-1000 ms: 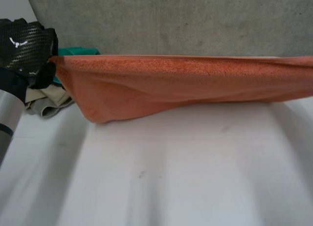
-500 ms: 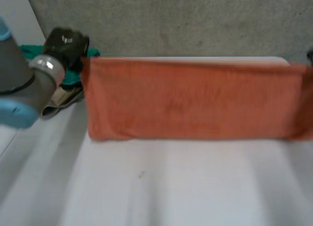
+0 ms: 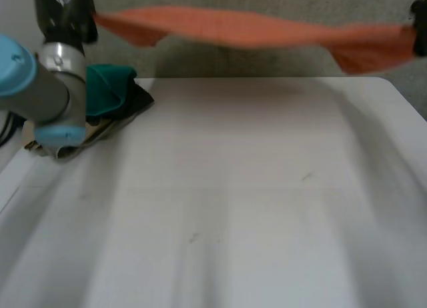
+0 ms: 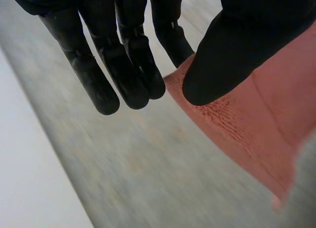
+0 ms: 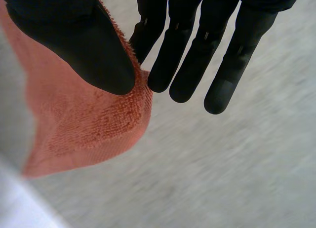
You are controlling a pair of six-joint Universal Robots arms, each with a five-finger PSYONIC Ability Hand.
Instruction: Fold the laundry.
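Because the left hand (image 4: 232,50) and right hand (image 5: 74,40) each thumb-pinch a corner, the orange towel (image 3: 253,29) stretches between them. This presumably readies it for laying flat.

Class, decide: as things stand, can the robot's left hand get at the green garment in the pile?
Probably not yet: the left hand pinches a corner of the raised orange towel, though nothing covers the green garment beside its arm.

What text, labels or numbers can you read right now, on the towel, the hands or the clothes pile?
No readable text anywhere.
On the left hand: a small white mark, too blurred to read as letters.
No print, tag or label shows on the orange towel, the clothes pile or the table.
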